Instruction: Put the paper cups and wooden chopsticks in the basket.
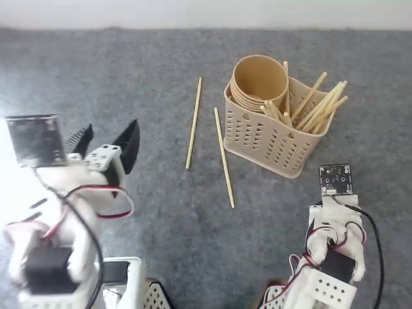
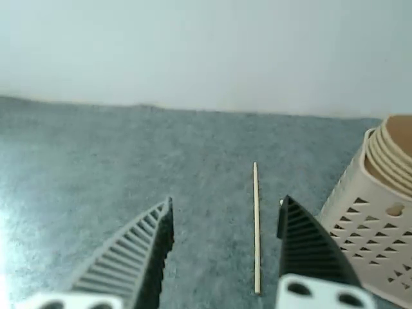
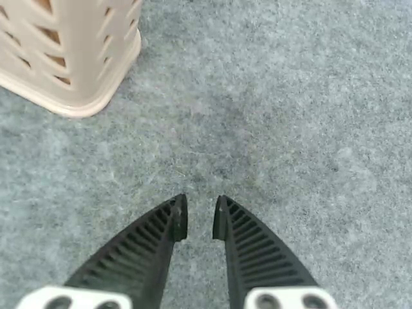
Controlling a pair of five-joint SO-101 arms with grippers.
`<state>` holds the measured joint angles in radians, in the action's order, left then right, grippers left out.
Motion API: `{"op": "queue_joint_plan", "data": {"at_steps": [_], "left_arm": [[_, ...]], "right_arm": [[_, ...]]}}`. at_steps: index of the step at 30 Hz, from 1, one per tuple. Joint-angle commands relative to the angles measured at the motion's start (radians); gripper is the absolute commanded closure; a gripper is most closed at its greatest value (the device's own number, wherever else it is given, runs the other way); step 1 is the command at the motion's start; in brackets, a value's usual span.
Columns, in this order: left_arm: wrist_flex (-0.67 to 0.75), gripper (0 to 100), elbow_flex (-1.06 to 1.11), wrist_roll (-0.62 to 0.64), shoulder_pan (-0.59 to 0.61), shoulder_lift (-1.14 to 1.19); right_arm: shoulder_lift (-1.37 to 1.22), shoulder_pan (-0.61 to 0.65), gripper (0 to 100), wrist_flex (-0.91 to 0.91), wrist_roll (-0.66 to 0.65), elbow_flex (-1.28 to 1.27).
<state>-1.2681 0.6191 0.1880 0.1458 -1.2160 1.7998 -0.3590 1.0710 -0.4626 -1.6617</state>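
Carpet [image 1: 129, 77] grey, felt-like — pale wall [image 2: 206, 45] behind; two chopsticks [image 1: 223, 158] lying loose.

Open grey carpet [image 1: 116, 71] stretches from the left gripper [image 1: 111, 129], whose jaws stand wide apart, to the two loose chopsticks. The left chopstick [image 1: 194, 122] and the right chopstick [image 1: 224, 156] lie flat and apart, with a strip of carpet between them. The far end of the right chopstick lies near the wall of the basket [image 1: 283, 145], so the room there is tight; its near end is well apart from the basket. Inside the basket, the paper cups [image 1: 259, 80] fill the left part and the leaning chopsticks [image 1: 318, 106] the right part. Bare carpet lies between the right gripper [image 3: 199, 219] and the basket corner.
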Motion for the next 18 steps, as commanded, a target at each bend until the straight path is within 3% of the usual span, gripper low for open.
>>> {"op": "queue_joint_plan", "data": {"at_steps": [1,9,18], "left_arm": [[0.153,75,0.183,0.005,-0.031,-0.040],[0.180,75,0.285,-0.037,-0.153,0.078],[0.144,75,0.056,-0.035,-0.245,0.525]], "right_arm": [[0.005,0.012,91.9,-0.010,-0.014,-0.021],[0.005,0.012,91.9,-0.010,-0.014,-0.021],[0.005,0.012,91.9,-0.010,-0.014,-0.021]]}}
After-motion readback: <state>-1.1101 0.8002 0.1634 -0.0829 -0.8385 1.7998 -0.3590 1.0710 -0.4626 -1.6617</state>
